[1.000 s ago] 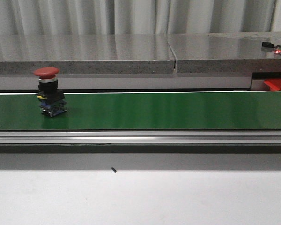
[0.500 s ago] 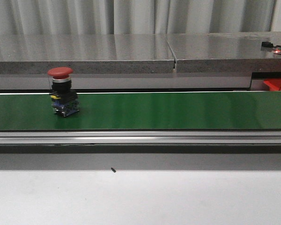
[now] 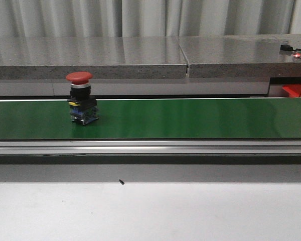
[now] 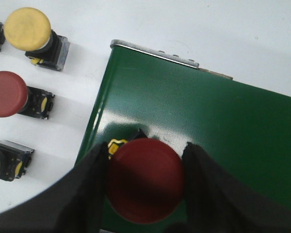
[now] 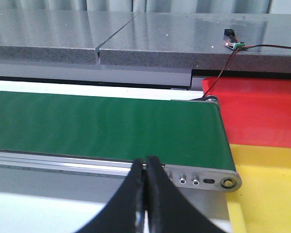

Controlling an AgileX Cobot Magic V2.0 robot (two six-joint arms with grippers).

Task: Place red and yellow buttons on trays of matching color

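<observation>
A red button (image 3: 80,95) stands upright on the green belt (image 3: 190,118), left of the middle, with no gripper near it in the front view. In the left wrist view my left gripper (image 4: 144,167) is shut on a second red button (image 4: 144,182), cap up, over the belt's end (image 4: 136,87). The fingers (image 4: 89,184) press both sides of its cap. My right gripper (image 5: 146,162) is shut on nothing, hanging by the belt's other end. Past that end lie the red tray (image 5: 257,111) and the yellow tray (image 5: 266,194).
On the white table beside the belt's start lie a yellow button (image 4: 28,29), a red button (image 4: 7,93) and a third button (image 4: 7,160). A grey stone ledge (image 3: 140,55) runs behind the belt. A corner of the red tray (image 3: 296,90) shows far right.
The red button on the belt has travelled to the right, staying upright. Nothing else in the front view has moved.
</observation>
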